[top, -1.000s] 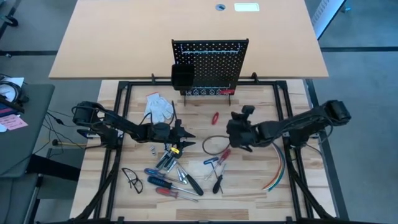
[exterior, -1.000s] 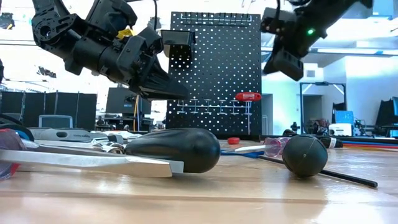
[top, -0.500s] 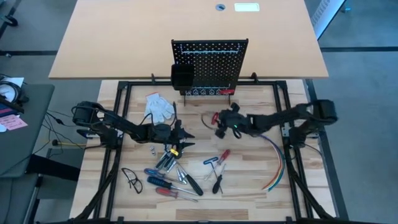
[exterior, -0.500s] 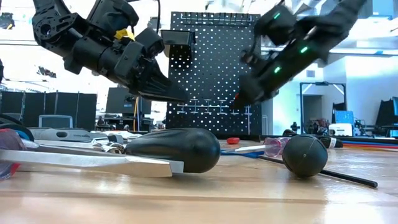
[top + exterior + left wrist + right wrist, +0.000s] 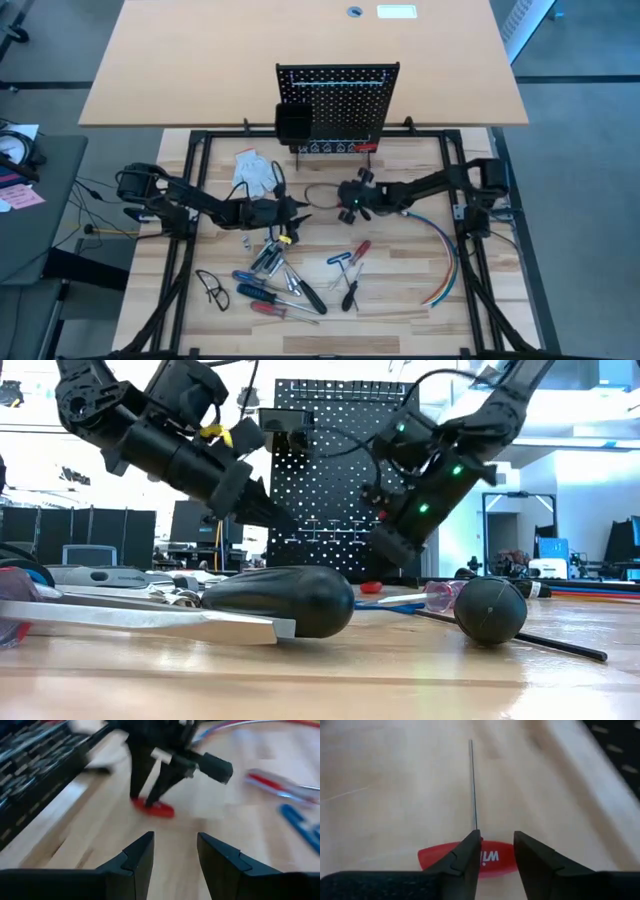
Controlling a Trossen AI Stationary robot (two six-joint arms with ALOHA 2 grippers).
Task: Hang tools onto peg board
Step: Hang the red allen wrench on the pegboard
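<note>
A small red-handled key (image 5: 492, 856) with a thin steel shaft (image 5: 472, 785) lies flat on the wooden table in front of the black peg board (image 5: 337, 105). My right gripper (image 5: 497, 845) points down and has closed on the red handle, one finger on either side of it. This also shows in the left wrist view (image 5: 157, 809). My left gripper (image 5: 175, 855) is open and empty, above the table just left of it (image 5: 293, 210). More tools lie nearer: screwdrivers (image 5: 262, 290), a blue T-handle key (image 5: 340, 258). My right gripper comes down on the red handle (image 5: 435, 859) from above, its fingers across the handle. The fingertips touch it. The key lies flat on the table.
A white glove (image 5: 257, 170) lies just beyond my left gripper. Glasses (image 5: 212, 288) lie at the near left. Coloured cables (image 5: 445, 255) curve along the right. A black bin (image 5: 293, 123) hangs on the peg board's left. A big black screwdriver handle (image 5: 280, 600) fills the low view's foreground.
My right gripper has gone from the table's middle right toward the far left and down, and now stands over the small red key in front of the peg board. My left gripper has rolled a little about its wrist and kept its place. The tools have not moved.
</note>
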